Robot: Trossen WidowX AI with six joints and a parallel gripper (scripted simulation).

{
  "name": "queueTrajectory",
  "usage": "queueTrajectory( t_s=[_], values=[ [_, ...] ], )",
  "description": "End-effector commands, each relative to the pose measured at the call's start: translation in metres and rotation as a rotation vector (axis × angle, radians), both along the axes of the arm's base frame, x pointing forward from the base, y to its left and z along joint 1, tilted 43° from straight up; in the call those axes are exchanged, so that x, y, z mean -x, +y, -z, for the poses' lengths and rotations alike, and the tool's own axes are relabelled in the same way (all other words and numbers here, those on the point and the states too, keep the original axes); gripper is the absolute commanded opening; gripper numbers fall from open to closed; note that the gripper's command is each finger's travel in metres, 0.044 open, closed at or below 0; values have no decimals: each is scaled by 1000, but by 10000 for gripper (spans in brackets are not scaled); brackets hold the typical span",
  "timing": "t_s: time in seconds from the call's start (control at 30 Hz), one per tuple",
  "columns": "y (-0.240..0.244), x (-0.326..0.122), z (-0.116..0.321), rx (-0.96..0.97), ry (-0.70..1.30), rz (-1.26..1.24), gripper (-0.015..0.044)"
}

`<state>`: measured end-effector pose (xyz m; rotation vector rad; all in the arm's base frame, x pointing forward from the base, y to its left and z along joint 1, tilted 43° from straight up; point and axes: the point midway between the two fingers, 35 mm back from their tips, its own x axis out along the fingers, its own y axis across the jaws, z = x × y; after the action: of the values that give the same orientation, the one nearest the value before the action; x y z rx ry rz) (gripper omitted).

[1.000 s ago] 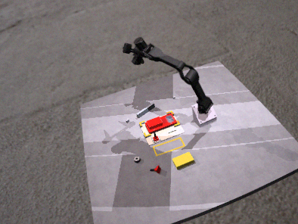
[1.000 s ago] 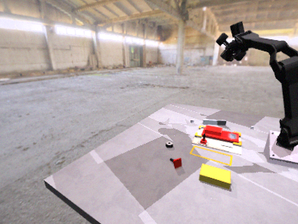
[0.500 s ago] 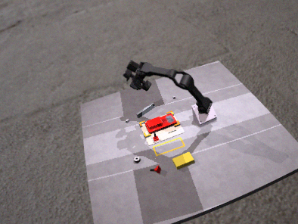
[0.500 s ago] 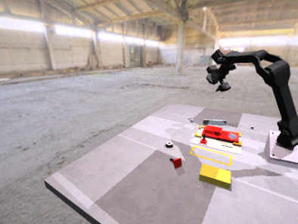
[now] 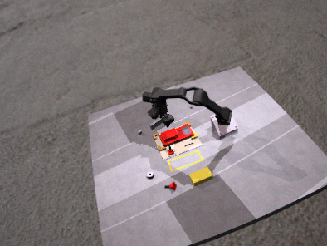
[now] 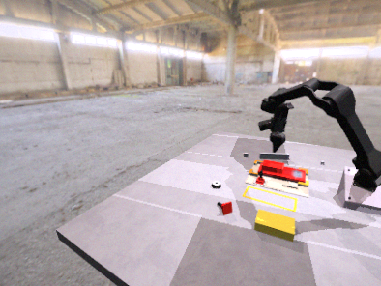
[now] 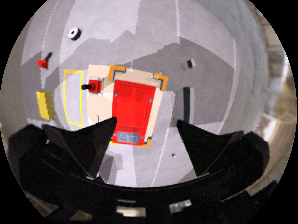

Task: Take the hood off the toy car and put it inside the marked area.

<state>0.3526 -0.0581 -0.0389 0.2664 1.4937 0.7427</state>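
Beneath the black two-fingered gripper (image 5: pixel 167 121) (image 6: pixel 278 145) (image 7: pixel 148 121), spread wide and empty, the raised red boxy hood (image 5: pixel 169 134) (image 6: pixel 273 167) (image 7: pixel 133 96) sits on the red toy car (image 5: pixel 183 132) (image 6: pixel 295 173) (image 7: pixel 127 137), probably light, stiff and best pinched by its opposite sides.

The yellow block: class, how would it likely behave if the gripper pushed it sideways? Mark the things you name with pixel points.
The yellow block (image 5: pixel 201 176) (image 6: pixel 275 225) (image 7: pixel 45 105) would probably slide rather than roll, given its flat faces and straight edges. It seems unlikely to tip, since it lies low on a broad side. Its crisp, unbent shape suggests it is stiff.
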Motion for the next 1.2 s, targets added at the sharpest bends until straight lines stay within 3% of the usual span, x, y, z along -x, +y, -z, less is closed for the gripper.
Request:
queueTrajectory(
  t_s=[0.0, 1.17],
  values=[
    [25, 14, -1, -62, 139, 61, 440],
    [40, 16, 15, -62, 139, 61, 440]
  ],
)
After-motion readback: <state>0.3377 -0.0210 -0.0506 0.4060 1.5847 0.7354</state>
